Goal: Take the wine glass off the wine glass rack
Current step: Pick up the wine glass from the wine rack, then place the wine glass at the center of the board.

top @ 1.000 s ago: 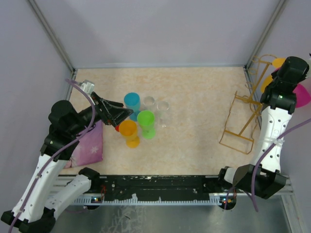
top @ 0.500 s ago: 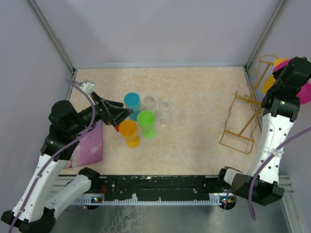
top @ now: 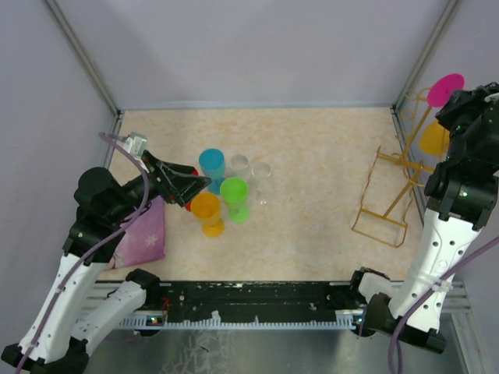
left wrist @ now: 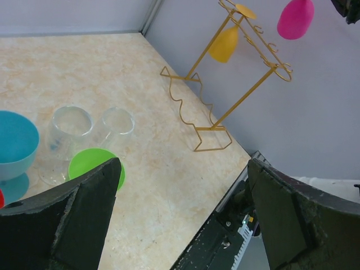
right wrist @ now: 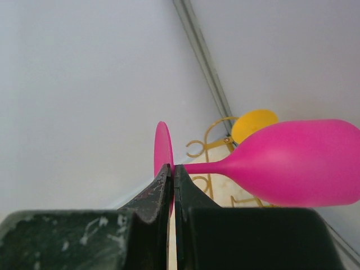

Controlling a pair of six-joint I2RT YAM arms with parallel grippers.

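1. The left arm (top: pixel 97 199) sits at 9 o'clock on the tabletop (top: pixel 312 148). Its jaws are released and grasp nothing. They are angled past the pink cloth (top: pixel 144 238), apparently parked out of the way.
2. Just beyond those jaws is a cluster of a blue glass (top: pixel 211 162), an orange glass (top: pixel 206 209), a green glass (top: pixel 233 191) and two clear glasses (top: pixel 239 165). They stand well apart from the rack, so this is probably the set-down area.
3. The wine glass rack (top: pixel 386 195) stands at 3 o'clock. A yellow glass (top: pixel 433 139) hangs bowl-down from its top rails, caught by its foot.
4. The right arm (top: pixel 456 187) is raised at 2 o'clock, its jaws clenched on the thin stem of the pink wine glass (right wrist: pixel 298 163), right beside the foot. That grip suits sliding the foot out along the rails. The glass hangs bowl-down at a slant in the air, apart from the rails, so the lift-off looks done.
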